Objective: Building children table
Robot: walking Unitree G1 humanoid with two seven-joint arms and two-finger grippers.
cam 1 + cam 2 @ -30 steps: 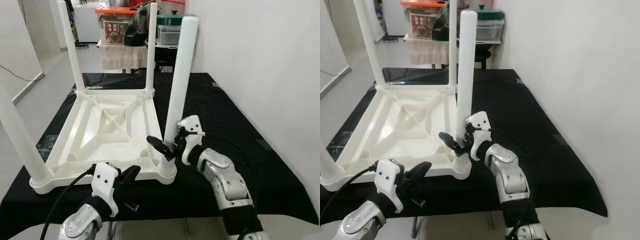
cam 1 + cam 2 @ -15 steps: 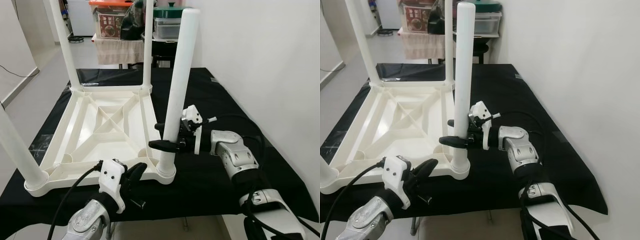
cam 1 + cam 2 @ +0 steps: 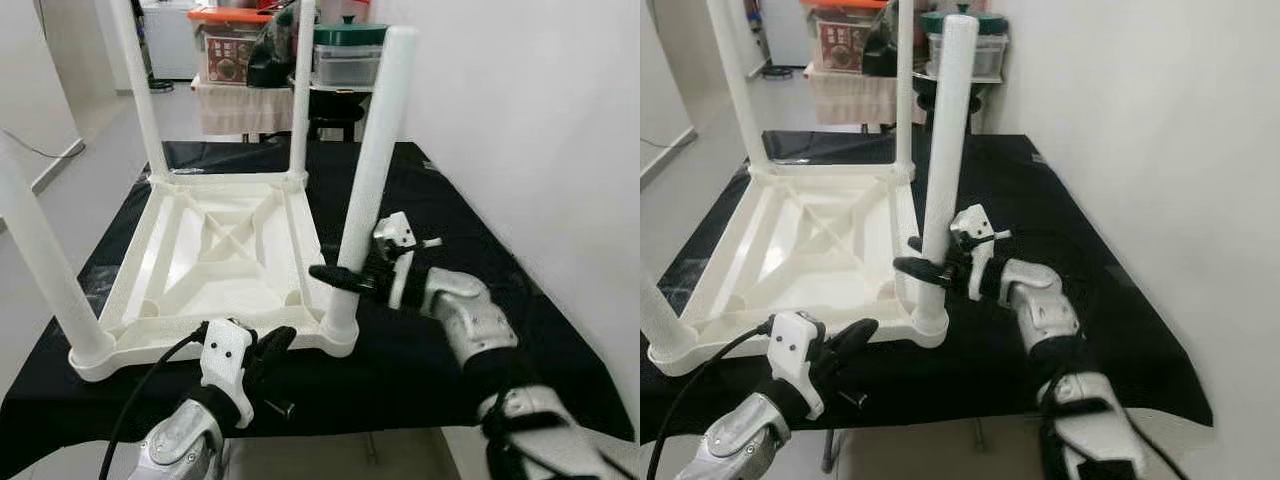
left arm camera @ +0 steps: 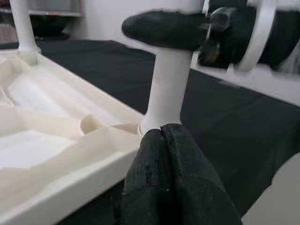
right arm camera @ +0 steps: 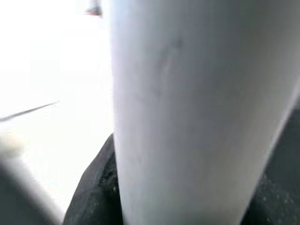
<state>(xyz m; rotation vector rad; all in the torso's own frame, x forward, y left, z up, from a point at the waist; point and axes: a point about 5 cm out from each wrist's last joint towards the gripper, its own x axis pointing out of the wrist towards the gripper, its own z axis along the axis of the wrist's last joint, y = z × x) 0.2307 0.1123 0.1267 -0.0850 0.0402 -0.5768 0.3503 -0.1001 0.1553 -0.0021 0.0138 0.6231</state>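
**4 legs upright, right gripper clasping the near one**

2 long black fingers of the right gripper (image 3: 345, 277) are closed around the near right white plastic table leg (image 3: 368, 170), one finger on each side of the tube, low on its length and just above the socket. In the right wrist view that pale round leg (image 5: 197, 112) stands directly in front of the camera, with a black finger (image 5: 91, 197) pressed against its side. The silver right arm (image 3: 468, 318) reaches in from the robot's right over the black cloth-covered table (image 3: 450, 210).

The left gripper (image 3: 262, 352) hovers at the near edge of the upturned white plastic children's table top (image 3: 215, 262), its 2 black fingers pressed together with nothing between them; the left wrist view shows the fingertips (image 4: 171, 164) meeting just short of the base of the clasped leg.

The table top lies upside down on the black cloth, ribbed underside up, with a cross brace in the middle. A white leg stands in each corner: the far left leg (image 3: 140, 85), the far right leg (image 3: 302, 90) and the near left leg (image 3: 45, 270) besides the held one, which leans slightly away from the robot's left.

Beyond the black table stand an orange-lidded storage box (image 3: 228, 45) and a green-lidded clear container (image 3: 348, 55). A white wall (image 3: 520, 120) runs along the robot's right.
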